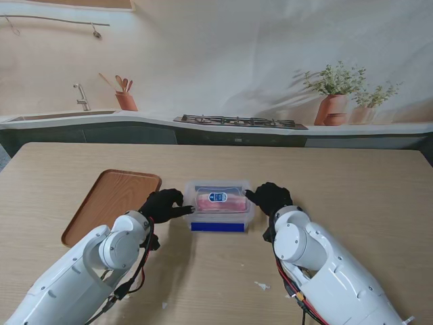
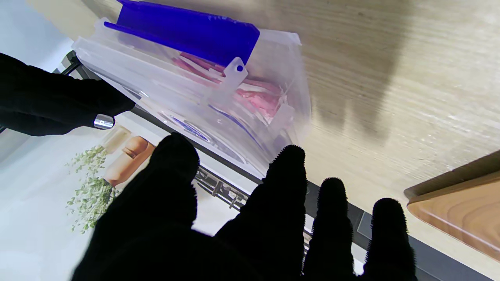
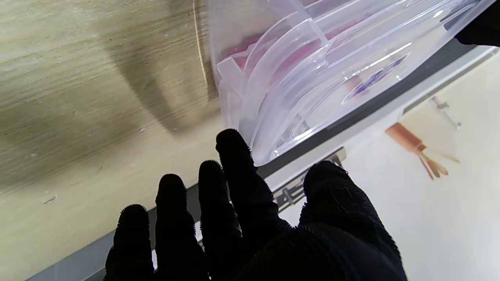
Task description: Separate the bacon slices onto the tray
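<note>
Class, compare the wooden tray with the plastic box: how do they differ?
The tray is brown, opaque wood; the plastic box is clear with a blue clip. The tray lies bare; the box holds pink bacon under its lid. The tray sits left, the box between both hands. Both rest on the table.

Your two hands, left hand (image 1: 162, 205) and right hand (image 1: 269, 198), flank the lidded box (image 1: 218, 203); bare table (image 1: 352, 189) lies open rightward, while the tray (image 1: 111, 203) blocks your left.

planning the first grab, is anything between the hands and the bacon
Yes. The bacon lies inside a clear plastic container whose lid is on, with a blue clip on the side nearer to me. The left hand and right hand flank it. The tray holds nothing.
</note>
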{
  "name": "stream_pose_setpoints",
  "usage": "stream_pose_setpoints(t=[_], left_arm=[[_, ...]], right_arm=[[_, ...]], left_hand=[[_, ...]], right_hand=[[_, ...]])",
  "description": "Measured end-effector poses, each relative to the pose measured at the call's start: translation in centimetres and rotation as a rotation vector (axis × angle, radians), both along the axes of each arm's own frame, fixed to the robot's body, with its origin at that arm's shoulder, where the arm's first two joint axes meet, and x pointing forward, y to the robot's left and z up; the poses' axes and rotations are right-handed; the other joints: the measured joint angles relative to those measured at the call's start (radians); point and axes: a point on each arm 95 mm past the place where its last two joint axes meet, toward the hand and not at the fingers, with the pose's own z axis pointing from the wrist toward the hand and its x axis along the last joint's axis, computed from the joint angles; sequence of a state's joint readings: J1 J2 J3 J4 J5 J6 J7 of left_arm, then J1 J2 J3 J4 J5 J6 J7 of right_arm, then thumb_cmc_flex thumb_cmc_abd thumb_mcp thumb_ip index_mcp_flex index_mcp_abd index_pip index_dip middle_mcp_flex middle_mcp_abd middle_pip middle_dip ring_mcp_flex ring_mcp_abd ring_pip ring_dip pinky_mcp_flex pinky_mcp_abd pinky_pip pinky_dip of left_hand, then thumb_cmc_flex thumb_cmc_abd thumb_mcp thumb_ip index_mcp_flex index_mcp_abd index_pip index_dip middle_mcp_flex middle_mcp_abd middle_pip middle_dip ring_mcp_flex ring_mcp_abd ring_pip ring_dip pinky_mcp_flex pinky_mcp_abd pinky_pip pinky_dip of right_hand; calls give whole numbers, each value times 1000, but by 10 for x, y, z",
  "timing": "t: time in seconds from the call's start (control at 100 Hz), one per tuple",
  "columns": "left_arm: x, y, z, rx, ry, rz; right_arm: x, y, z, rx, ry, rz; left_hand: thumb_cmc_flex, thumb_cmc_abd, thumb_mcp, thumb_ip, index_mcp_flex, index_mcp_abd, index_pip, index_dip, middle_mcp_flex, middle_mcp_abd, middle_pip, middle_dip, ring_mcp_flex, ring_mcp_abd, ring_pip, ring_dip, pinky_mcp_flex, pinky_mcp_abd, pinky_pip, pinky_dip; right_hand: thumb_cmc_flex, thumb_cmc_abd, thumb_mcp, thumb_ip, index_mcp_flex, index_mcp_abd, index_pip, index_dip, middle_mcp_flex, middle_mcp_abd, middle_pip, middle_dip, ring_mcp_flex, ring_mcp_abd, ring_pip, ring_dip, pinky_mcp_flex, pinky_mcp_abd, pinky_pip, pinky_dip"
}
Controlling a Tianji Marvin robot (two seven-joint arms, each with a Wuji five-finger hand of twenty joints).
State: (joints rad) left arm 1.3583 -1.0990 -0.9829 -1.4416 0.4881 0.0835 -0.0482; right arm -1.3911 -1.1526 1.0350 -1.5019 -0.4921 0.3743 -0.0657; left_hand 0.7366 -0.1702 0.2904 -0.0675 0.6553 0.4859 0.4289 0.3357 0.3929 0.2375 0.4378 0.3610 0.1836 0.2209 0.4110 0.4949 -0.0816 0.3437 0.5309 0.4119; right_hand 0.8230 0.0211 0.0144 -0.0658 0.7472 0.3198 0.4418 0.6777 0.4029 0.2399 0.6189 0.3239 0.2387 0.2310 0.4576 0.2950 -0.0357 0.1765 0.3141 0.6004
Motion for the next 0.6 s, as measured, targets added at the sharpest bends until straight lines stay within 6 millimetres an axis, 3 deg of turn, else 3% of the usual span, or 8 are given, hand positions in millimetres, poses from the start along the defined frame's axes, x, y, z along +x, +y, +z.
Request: stream_pose_setpoints(t=[0.16, 0.26, 0.6], left_arm=[[1, -1, 0, 5, 0, -14], [1, -3, 1, 5, 3, -19], [1, -5, 1, -5, 13, -19]], right_arm=[[-5, -4, -3, 3, -3, -10], [-7, -6, -4, 18, -11, -26], [-8, -8, -5, 42, -24, -56]], left_hand=[[0, 0, 1, 0, 0, 25, 0, 0, -10, 27, 0, 0, -7, -1, -2, -2, 0, -1, -3, 3], [0, 0, 1, 0, 0, 47, 0, 0, -16, 50, 0, -3, -11, -11, -4, -2, 0, -1, -14, 4], [0, 0, 10, 0, 0, 75, 0, 0, -23, 75, 0, -5, -12, -19, -10, -13, 0, -1, -26, 13]], right_hand=[[0, -10, 14, 0, -14, -49, -1, -3, 0, 0, 0, 2, 0, 0, 0, 4, 0, 0, 0, 0], [0, -10, 22, 0, -24, -51, -6, -1, 0, 0, 0, 2, 0, 0, 0, 4, 0, 0, 0, 0], [0, -10, 41, 0, -27, -52, -9, 8, -1, 0, 0, 2, 0, 0, 0, 4, 0, 0, 0, 0]])
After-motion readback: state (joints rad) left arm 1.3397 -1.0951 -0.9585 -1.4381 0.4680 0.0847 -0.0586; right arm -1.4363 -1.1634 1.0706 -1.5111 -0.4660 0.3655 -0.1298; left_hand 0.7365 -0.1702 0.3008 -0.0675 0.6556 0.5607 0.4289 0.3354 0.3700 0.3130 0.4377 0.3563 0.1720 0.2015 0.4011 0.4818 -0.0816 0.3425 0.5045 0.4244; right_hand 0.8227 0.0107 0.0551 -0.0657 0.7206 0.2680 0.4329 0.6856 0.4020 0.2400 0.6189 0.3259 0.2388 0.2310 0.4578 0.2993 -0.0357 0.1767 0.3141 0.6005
